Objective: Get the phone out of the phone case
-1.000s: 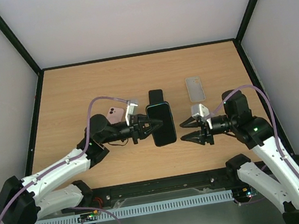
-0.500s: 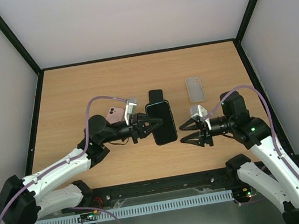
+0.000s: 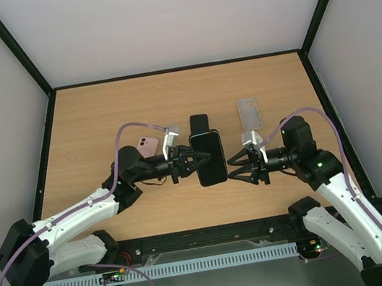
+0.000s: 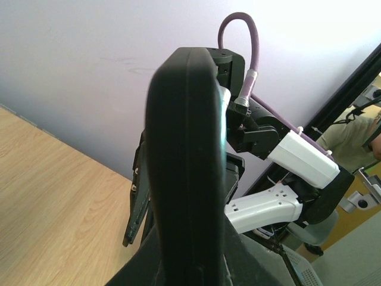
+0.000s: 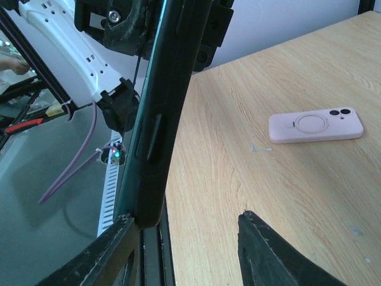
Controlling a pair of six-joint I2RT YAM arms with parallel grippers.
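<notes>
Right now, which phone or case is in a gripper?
The dark cased phone, clamped in the left gripper; the pink case, black phone and clear case lie on the table.

wooden table [image 3: 99, 121] bears pink case [image 3: 148, 146], clear case [image 3: 248, 113], black phone [image 3: 199, 122].

The phone [image 3: 208, 159] sits snug in its dark phone case [image 5: 156, 137] (side button showing on the edge), held steeply tilted above the wood, left edge pinched in the left gripper [image 3: 197, 159].
</notes>
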